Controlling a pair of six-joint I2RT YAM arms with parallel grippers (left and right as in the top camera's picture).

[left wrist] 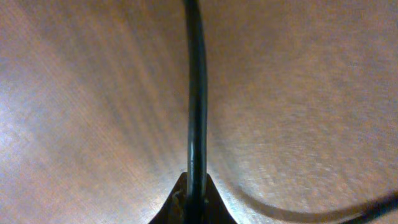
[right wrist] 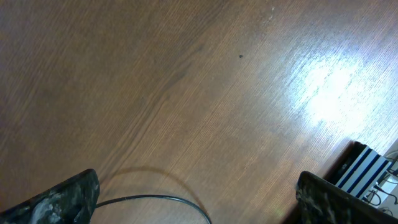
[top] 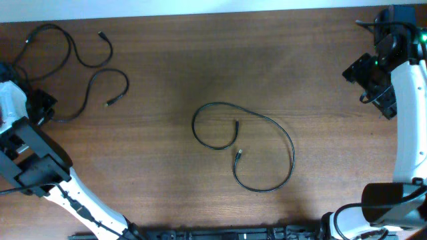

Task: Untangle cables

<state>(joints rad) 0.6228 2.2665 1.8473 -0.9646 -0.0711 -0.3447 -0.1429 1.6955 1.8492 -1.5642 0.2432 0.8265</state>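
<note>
Pinched between the tips of the left tool [left wrist: 194, 205], a black cable [left wrist: 196, 93] ran straight up the wrist view, so that tool was clamped on it. Overhead, it curled at the left edge of the counter [top: 167, 60], close beside a second cable [top: 73, 48] in the upper left; I could not tell whether they touched. One third cable [top: 220, 104] lay looped alone mid-frame. At upper right the right tool [right wrist: 198, 208] hung wide apart, holding nothing. I judged the knot mostly undone, with only spreading the left pair still to do.

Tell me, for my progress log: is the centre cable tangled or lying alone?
Alone: the centre cable lies in a loose loop, ends free, apart from the left cables.
</note>
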